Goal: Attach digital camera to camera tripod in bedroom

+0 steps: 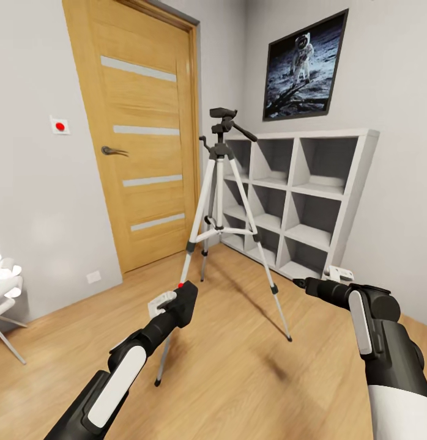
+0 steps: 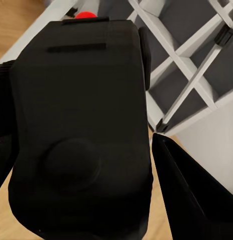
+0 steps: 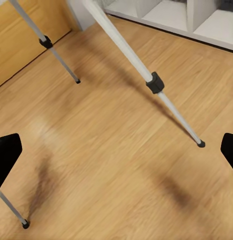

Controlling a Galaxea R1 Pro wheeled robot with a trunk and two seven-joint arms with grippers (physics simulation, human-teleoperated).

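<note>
The camera tripod [image 1: 221,183] stands on the wood floor of the bedroom, in front of the door and the shelves, with its dark head [image 1: 222,113] and pan handle up high. My left gripper [image 1: 177,307] is shut on the digital camera [image 1: 188,298], a black box with a red dot on top, held low beside the tripod's near leg. In the left wrist view the camera [image 2: 79,135] sits between the dark fingers [image 2: 196,195]. My right gripper [image 1: 299,282] hovers open to the right of the tripod. Its wrist view looks down on the tripod legs [image 3: 146,75] and their feet.
A wooden door [image 1: 146,140] is behind the tripod at the left. White cube shelves [image 1: 299,201] stand against the right wall under an astronaut picture [image 1: 305,64]. A white chair [image 1: 5,293] sits at the far left. Bare wood floor [image 1: 238,366] lies in front.
</note>
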